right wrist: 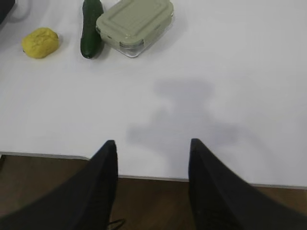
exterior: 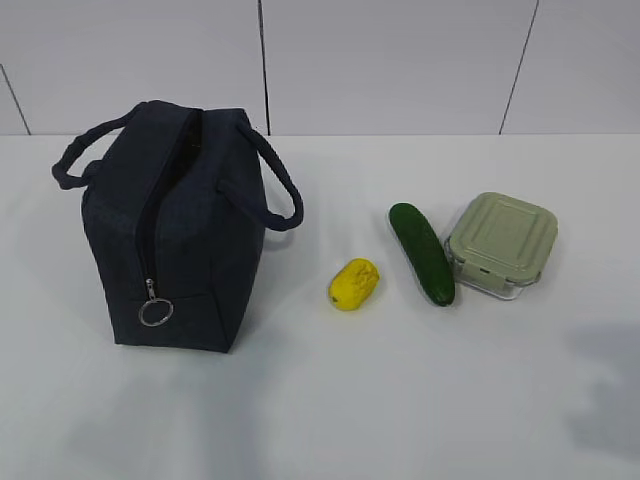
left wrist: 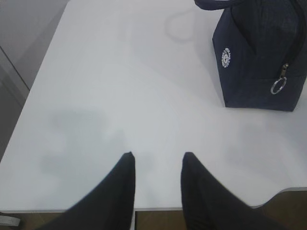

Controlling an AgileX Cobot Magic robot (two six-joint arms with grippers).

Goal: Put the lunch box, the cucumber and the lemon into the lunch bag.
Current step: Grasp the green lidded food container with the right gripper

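On the white surface [exterior: 320,400] stood one boxy dark navy fabric lunch bag [exterior: 180,240] at about nine o'clock in the exterior view, upright, its top zipper parted into a dark slit and one silver ring pull [exterior: 156,312] hanging low on its near end; its two loop handles [exterior: 280,190] arched out to either side, and one small round white logo [left wrist: 226,57] showed on its side in the left wrist view. Well apart from the bag, toward three o'clock, lay three items in a row: one small bright yellow bumpy lemon [exterior: 354,283], then one dark green smooth cucumber [exterior: 422,252] lying along the twelve-to-six line, then one small square clear lunch box [exterior: 501,245] with a pale sage-green clip-on lid, which sat just beside the cucumber, perhaps touching it. All three lay outside the bag. The left pincer [left wrist: 157,160] hung above bare surface at the bag's seven o'clock, its two dark fingers partly apart and holding nothing. The right pincer [right wrist: 153,146] hovered over the surface's near edge, at five o'clock from the box, parted somewhat wider and likewise empty.
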